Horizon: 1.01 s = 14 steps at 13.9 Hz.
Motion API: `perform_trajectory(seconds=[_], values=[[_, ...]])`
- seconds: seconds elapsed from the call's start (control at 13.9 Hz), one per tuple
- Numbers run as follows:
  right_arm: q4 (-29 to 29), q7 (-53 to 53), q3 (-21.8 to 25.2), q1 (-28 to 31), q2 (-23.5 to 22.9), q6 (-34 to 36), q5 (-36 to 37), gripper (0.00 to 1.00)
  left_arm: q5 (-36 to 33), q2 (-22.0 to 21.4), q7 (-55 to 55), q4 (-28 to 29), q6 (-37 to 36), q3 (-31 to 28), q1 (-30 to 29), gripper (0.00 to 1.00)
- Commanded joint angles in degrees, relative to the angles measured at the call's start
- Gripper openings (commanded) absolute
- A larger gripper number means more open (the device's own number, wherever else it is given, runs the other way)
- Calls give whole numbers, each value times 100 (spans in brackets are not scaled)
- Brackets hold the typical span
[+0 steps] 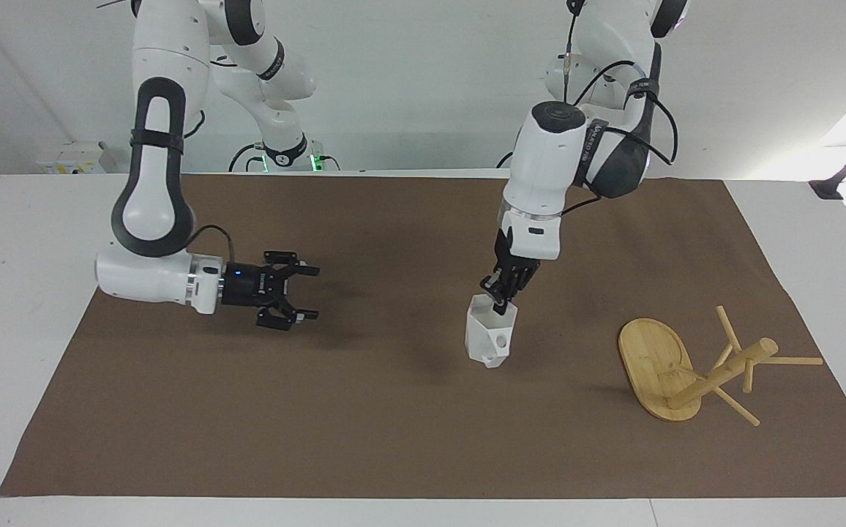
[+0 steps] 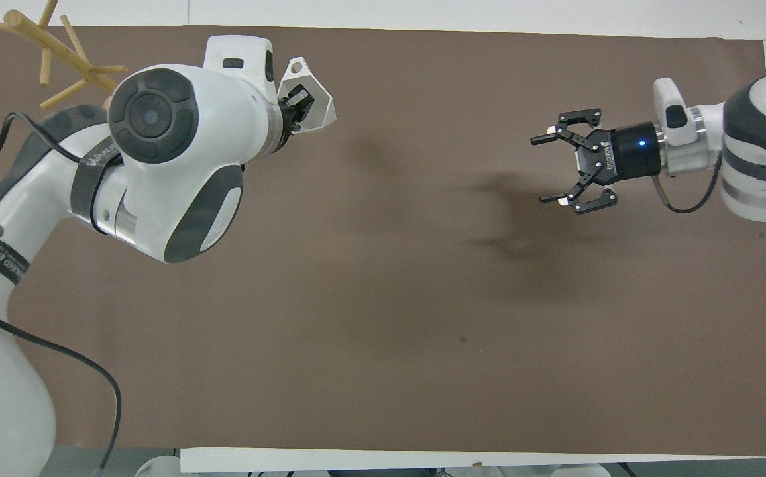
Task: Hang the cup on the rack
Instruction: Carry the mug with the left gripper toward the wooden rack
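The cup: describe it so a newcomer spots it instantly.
Over the brown mat, toward the left arm's end, the left gripper holds a small white cup by its rim. Faceted and angular, it hangs beside the bamboo rack.

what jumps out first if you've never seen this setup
The white cup hangs in the air over the brown mat, pinched at its rim by the left claw, partway toward the left arm's end of the table. There the bamboo rack stands upright on its base, pegs splayed. The right claw is open and empty, well above the mat toward the right arm's end.
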State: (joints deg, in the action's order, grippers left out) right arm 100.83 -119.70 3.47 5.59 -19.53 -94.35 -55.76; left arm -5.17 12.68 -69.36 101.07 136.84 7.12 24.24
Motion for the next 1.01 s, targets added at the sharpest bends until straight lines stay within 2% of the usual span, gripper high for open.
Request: perform_trajectory(seconds=[0.0, 0.07, 0.29, 0.43, 0.5, 0.72, 0.79, 0.94], values=[[-247, 1278, -48, 170, 659, 13, 1309, 100, -98, -870, -34, 1656, 1595, 35, -244, 0], [-370, 1666, -57, 214, 774, 48, 1739, 100, -98, -977, -25, 2044, 2070, 27, -297, 0], [-959, 2730, -48, 241, 819, 531, 2840, 100, -98, -1232, -16, 3397, 4466, 27, -472, 0], [-1319, 3345, -48, 224, 854, 558, 3489, 100, -98, -1259, -25, 3804, 5384, 44, -735, 0], [-1503, 3722, -66, 171, 872, 593, 3928, 100, -98, -1198, -60, 3832, 5771, 53, -885, 0], [-1838, 5180, -136, -91, 995, 1005, 4966, 100, -116, -821, -69, 3797, 6345, 62, -1167, 0], [-1900, 5498, -136, -189, 1038, 1137, 5239, 100, -177, -715, -69, 3745, 6337, 71, -1324, 0], [-2058, 6437, -119, -207, 1083, 1453, 5347, 100, -195, -591, -69, 3587, 6337, 71, -1440, 0]])
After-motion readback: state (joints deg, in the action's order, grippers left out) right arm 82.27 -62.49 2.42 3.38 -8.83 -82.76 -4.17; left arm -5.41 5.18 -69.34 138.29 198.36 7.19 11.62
